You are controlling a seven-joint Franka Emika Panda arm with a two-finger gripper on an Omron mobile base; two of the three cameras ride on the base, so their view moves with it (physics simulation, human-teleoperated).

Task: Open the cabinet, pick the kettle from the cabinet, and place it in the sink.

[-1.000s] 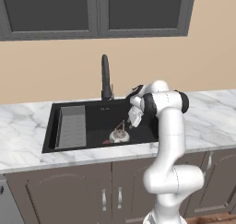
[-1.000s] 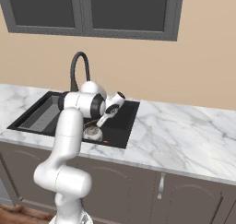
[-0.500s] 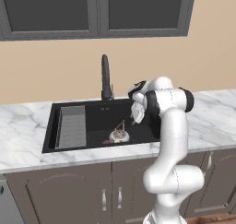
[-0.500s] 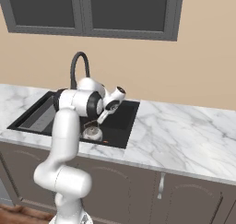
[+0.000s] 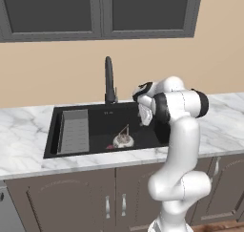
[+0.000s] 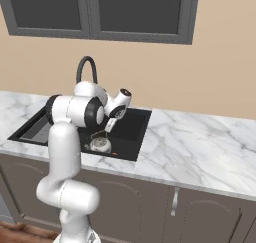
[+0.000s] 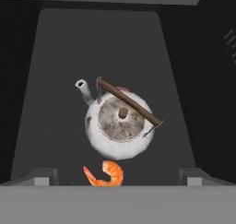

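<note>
Two dark fingertips (image 7: 42,176) stand wide apart on the released pincer (image 7: 117,177), below and to one side of which the kettle (image 7: 120,125) sits upright in the sink (image 5: 147,140), beside a shrimp (image 7: 105,174).

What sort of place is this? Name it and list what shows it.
A rendered home kitchen, most likely. A black sink with a tall faucet is sunk in a white marble counter, a kettle sits in the basin, and cabinets hang above and stand below.

No text, label, brand, number or sign can be read anywhere.
</note>
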